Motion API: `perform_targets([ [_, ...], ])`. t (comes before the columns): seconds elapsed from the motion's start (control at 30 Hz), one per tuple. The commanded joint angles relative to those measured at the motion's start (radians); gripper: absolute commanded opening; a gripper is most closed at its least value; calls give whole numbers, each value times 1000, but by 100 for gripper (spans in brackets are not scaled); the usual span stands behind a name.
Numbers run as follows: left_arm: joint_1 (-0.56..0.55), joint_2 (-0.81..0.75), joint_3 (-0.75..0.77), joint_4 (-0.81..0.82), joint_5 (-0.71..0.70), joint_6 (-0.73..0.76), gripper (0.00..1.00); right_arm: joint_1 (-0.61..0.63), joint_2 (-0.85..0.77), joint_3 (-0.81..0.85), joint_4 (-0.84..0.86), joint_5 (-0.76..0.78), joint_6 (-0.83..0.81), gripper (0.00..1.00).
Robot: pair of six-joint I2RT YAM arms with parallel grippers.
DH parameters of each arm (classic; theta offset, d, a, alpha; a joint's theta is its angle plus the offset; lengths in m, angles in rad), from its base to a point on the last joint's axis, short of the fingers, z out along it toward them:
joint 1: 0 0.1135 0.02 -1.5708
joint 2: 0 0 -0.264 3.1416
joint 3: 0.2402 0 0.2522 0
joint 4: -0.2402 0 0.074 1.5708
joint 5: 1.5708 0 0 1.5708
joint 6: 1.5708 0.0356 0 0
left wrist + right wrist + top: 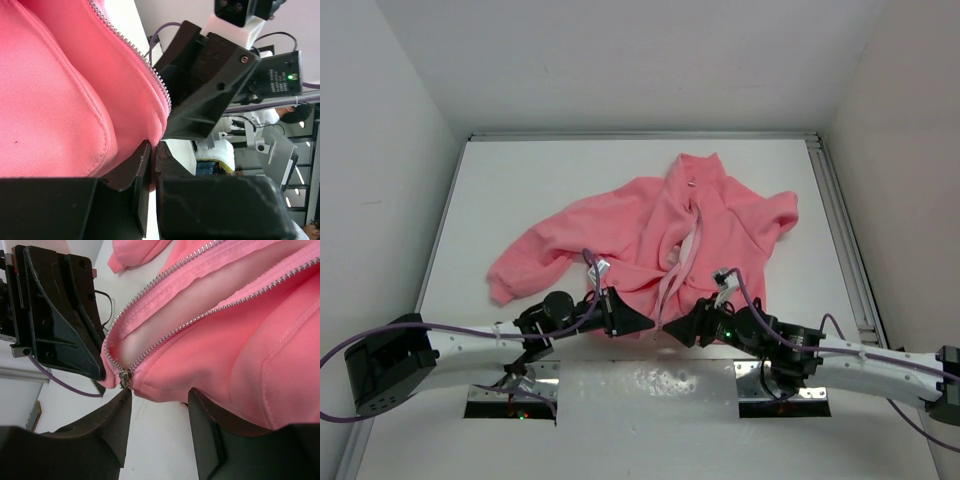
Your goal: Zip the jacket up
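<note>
Salmon-pink fleece jacket [660, 230], hem [150, 120] pinched by left claw [153, 150]; open right claw [160, 397] may grab fabric, missing metal zipper pull [125, 377].

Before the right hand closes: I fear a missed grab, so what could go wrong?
The zipper pull sits by one finger of the open right hand, off-centre, so it may pinch only the jacket hem. The left hand, shut on a thin hem edge, could slip when pulled.
</note>
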Motion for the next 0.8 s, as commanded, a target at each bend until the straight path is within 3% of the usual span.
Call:
perform_targets([
  [0.0, -9, -19, -4, 116, 50, -28, 0, 1, -6, -36, 157, 15, 12, 48],
  [0.33, -9, -24, -9, 103, 53, -24, 0, -1, 30, -55, 260, 3, -3, 36],
  [0.63, -11, -53, -12, 82, 61, -21, 0, 1, 54, -37, 269, 31, -37, 2],
  [0.77, -11, -76, -16, 50, 49, -17, 0, 1, 19, 43, 124, 60, -139, 6],
])
